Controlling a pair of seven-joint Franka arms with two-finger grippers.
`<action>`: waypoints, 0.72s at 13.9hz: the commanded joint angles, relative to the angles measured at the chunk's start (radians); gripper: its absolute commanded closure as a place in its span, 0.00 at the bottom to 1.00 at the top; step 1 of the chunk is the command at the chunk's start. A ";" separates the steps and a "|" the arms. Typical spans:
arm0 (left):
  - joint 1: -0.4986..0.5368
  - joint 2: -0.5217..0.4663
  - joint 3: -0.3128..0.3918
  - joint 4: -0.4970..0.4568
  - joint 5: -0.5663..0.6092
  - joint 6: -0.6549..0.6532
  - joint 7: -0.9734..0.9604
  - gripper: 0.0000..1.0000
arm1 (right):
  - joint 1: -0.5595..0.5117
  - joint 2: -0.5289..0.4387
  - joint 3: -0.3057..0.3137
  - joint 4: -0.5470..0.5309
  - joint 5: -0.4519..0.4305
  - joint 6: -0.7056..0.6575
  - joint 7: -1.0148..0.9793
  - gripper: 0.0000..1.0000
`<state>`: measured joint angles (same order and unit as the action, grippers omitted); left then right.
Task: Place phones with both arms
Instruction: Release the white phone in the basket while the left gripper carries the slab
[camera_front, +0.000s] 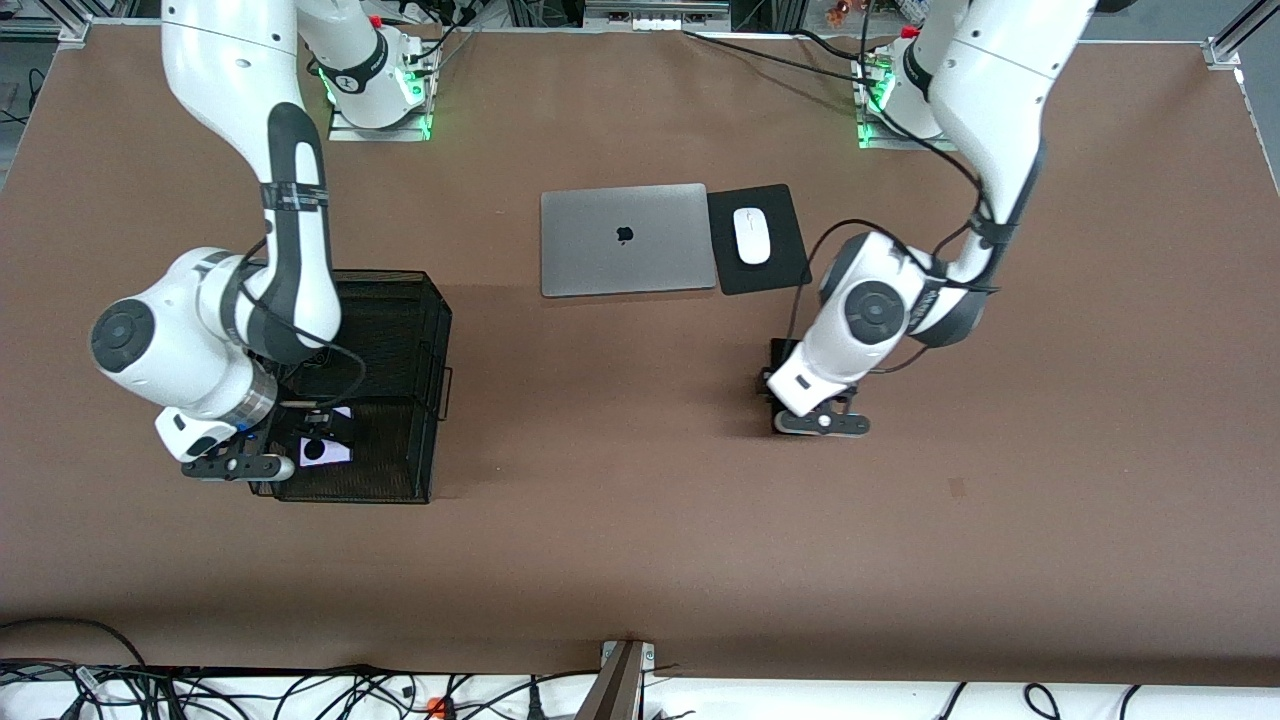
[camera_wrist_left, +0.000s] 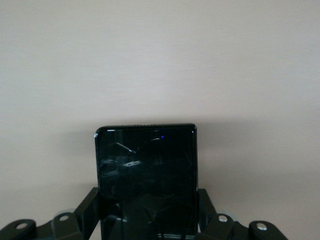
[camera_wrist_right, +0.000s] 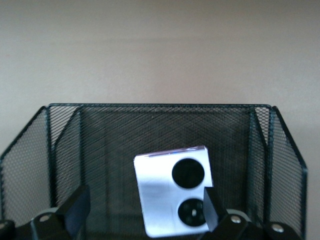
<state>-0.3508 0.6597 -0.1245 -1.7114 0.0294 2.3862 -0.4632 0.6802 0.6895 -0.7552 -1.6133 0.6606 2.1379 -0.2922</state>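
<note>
A lilac phone with two round black lenses lies askew on the floor of a black mesh basket at the right arm's end of the table. My right gripper hangs open over the basket, well above the phone. My left gripper is shut on the sides of a black phone, low over the brown table and nearer the front camera than the mouse pad.
A shut silver laptop lies mid-table toward the arms' bases. Beside it, a white mouse sits on a black pad. Brown tabletop stretches between the basket and the left gripper. Cables run along the table's front edge.
</note>
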 joint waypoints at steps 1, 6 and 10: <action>-0.094 0.127 0.037 0.246 0.010 -0.126 -0.121 1.00 | -0.045 0.008 0.002 0.104 -0.031 -0.139 -0.013 0.00; -0.224 0.256 0.115 0.442 0.007 -0.156 -0.274 1.00 | -0.077 0.008 0.002 0.246 -0.113 -0.326 0.091 0.00; -0.293 0.278 0.117 0.480 0.004 -0.150 -0.288 1.00 | -0.076 0.008 0.005 0.247 -0.113 -0.325 0.100 0.00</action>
<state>-0.5957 0.9184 -0.0286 -1.2949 0.0294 2.2694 -0.7316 0.6164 0.6891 -0.7582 -1.3911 0.5629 1.8343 -0.2115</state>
